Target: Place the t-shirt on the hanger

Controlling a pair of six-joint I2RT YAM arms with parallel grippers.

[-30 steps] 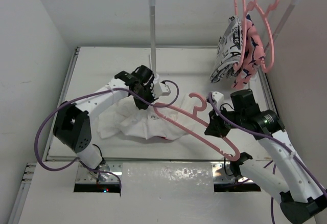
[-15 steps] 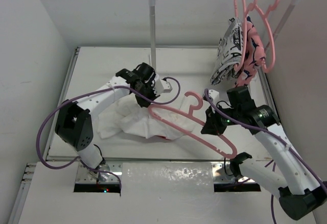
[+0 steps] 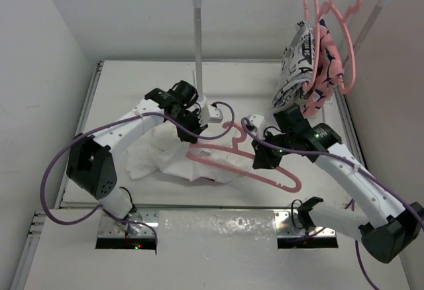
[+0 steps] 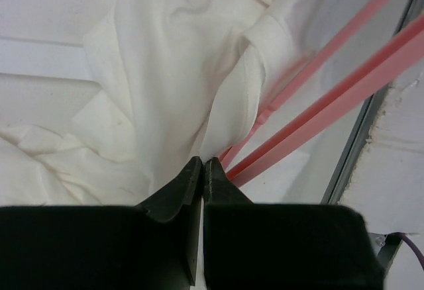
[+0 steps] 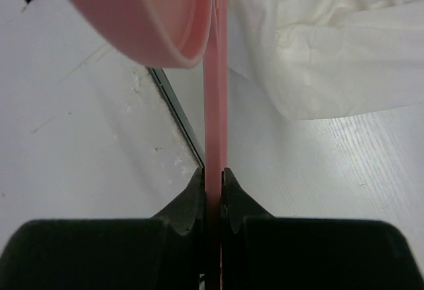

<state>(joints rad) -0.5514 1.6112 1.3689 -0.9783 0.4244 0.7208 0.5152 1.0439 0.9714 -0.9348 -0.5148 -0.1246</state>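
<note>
The t-shirt [image 3: 159, 161] lay crumpled on the tabletop [image 3: 132, 85]. The left pincer [image 4: 202, 167] clamped its fold; the right pincer [image 5: 213, 179], beside the t-shirt, gripped the hanger [image 3: 222, 162], which overlapped the t-shirt.

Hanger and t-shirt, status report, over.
Left gripper shut on t-shirt fold. Right gripper shut on hanger, its end at the bunched cloth. Rack post close behind left gripper.

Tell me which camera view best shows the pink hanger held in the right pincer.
The top external view: only there the hanger shows nearly whole, hook included. The left wrist view shows two bars beside the t-shirt. The right wrist view shows one bar edge-on, clamped in the right pincer.
</note>
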